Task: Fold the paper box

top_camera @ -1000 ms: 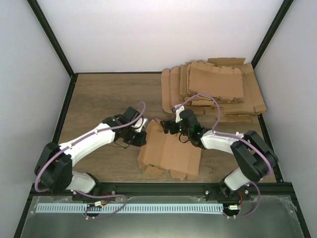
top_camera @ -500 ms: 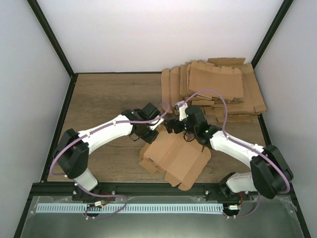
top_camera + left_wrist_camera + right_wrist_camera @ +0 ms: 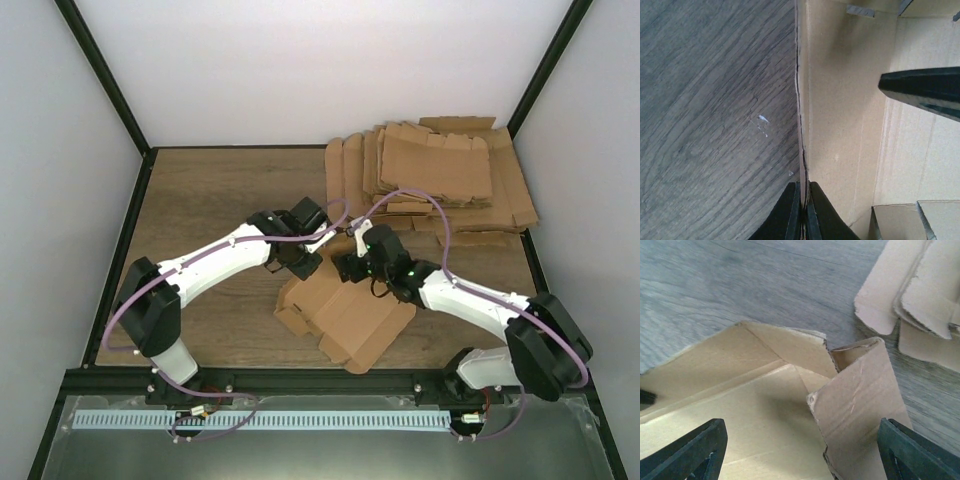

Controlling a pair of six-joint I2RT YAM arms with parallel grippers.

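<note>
- The paper box (image 3: 345, 315) lies as a mostly flat, creased brown sheet on the wooden table (image 3: 200, 200). It sits near the middle, turned at a slant to the table's edges.
- Both arms meet at the sheet's far edge. The rest of the sheet spreads from them toward the near side of the table.
- The left gripper (image 3: 297, 258) is at the far-left edge. In its wrist view the jaws (image 3: 803, 186) are pressed narrowly together with the thin cardboard edge pinched between them.
- That pinched edge runs straight away from the left fingers, with bare wood on one side and the box's inner face (image 3: 850, 100) on the other.
- The right gripper (image 3: 350, 268) hovers just beside the left one, over the far middle of the sheet. Its jaws are spread wide and hold nothing.
- Below the right gripper (image 3: 800, 432) a small flap (image 3: 860, 390) stands partly raised, closer to the right-hand finger, beside a folded-in corner.
- Judging from this, the right arm is the nearer one to press or tuck that flap, while the left arm anchors the edge.
- A pile of flat cardboard blanks (image 3: 440, 175) rests at the far right, apart from the sheet.
</note>
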